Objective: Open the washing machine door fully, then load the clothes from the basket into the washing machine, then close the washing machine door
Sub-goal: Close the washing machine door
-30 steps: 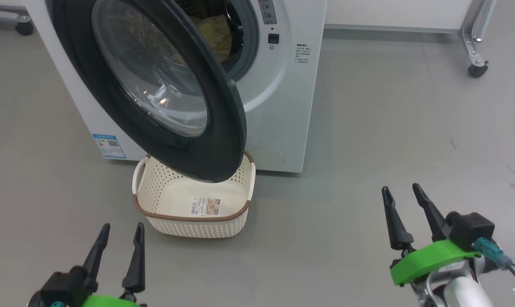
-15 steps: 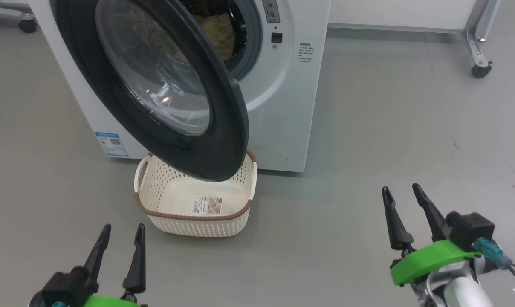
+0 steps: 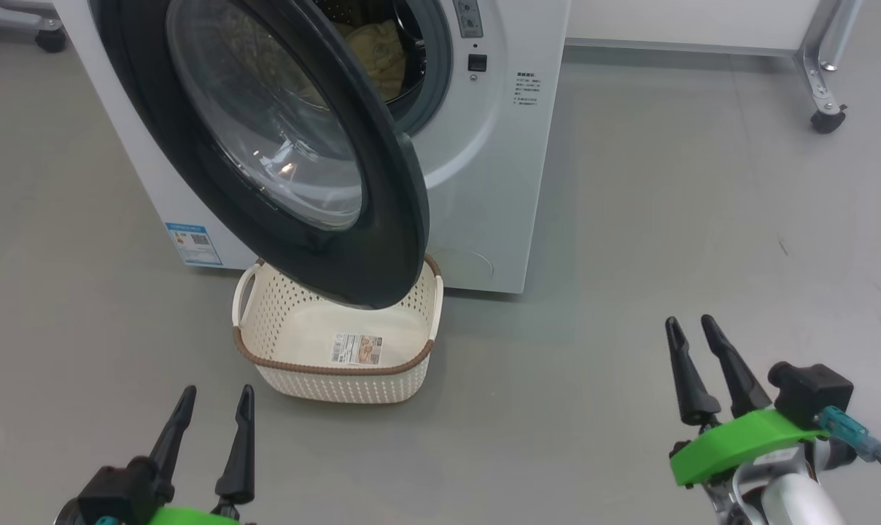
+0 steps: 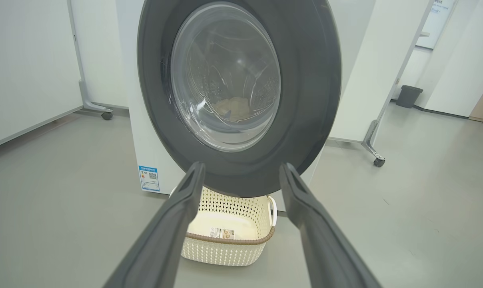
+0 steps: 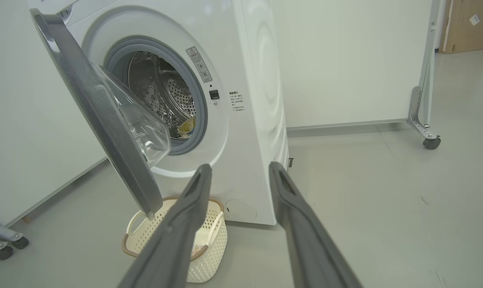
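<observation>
A: Where do we stand with the load?

B: The clothes [image 3: 378, 55] lie inside the drum, at the top centre of the head view, a cream-yellow heap behind the grey seal. The basket [image 3: 331, 370] sits on the floor at lower centre, touching the foot of the washing machine [image 3: 484, 182]. We see nothing in it but its label sticker [image 3: 356, 348]. The door hides its far part, so we are probably done loading, not certainly.

A: So what is left for us?

B: We judge that closing is. The washing machine door [image 3: 287, 146] stands swung out across the upper left, and its lower edge overhangs the basket.

A: And our hands?

B: Both are empty. The left gripper [image 3: 218, 394], at lower left, has its fingers spread wide. The right gripper [image 3: 690, 321], at lower right, has its fingers apart by a narrower gap and grasps nothing.

A: What room do we have?

B: The grey floor [image 3: 630, 255] to the right of the machine is bare. A wheeled frame leg [image 3: 823, 117] stands well apart at upper right. The tight edges are the door's black rim and the basket's brown rim beneath it.
</observation>
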You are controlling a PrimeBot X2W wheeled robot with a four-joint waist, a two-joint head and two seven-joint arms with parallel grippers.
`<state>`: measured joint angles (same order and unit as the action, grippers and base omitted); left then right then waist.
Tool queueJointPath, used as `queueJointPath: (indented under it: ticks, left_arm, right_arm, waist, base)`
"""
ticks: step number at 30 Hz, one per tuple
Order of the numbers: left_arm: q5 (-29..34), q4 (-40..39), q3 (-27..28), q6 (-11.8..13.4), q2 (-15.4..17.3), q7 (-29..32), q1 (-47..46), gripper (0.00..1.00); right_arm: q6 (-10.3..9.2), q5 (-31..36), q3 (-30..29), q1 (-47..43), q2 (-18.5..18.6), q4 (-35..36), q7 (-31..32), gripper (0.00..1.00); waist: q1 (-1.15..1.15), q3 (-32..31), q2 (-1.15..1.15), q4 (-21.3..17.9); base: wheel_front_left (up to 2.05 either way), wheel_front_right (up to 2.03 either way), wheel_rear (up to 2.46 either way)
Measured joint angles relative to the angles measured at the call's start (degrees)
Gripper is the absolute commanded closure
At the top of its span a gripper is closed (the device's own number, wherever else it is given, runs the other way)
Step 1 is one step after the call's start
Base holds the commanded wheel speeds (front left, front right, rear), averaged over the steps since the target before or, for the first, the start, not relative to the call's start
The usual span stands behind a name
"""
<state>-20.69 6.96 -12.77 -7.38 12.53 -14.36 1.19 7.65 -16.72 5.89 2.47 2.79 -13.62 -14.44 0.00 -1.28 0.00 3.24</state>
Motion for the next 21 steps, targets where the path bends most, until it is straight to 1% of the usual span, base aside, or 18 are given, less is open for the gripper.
queueJointPath:
  ticks: [6, 10, 14, 21]
  left_arm:
    - [0.01, 0.07, -0.59, 0.00, 0.00, 0.00, -0.10, 0.00]
    - [0.02, 0.44, -2.02, 0.00, 0.03, 0.00, -0.89, 0.00]
    - [0.01, 0.43, -2.18, 0.00, -0.02, 0.00, -1.62, 0.00]
    - [0.02, 0.49, -3.53, 0.00, -0.55, 0.00, -4.07, 0.00]
  right_arm:
    - [0.00, 0.10, -0.21, 0.11, 0.02, -0.05, 0.00, 1.00]
    - [0.00, 0.98, -0.70, 1.46, 0.46, 0.16, 0.00, 1.00]
    - [0.00, 1.87, -1.54, 4.50, 1.13, 1.26, 0.00, 1.00]
    - [0.00, 3.21, -3.12, 13.29, 3.89, 4.72, -0.02, 1.00]
  waist:
    - [0.00, 0.32, 0.00, 0.91]
    - [0.00, 0.87, 0.00, 2.28]
    - [0.00, 1.63, 0.00, 3.55]
    - [0.01, 4.65, 0.00, 6.98]
  base:
    - [0.00, 0.00, 0.00]
    - [0.00, 0.00, 0.00]
    - [0.00, 0.00, 0.00]
    - [0.00, 0.00, 0.00]
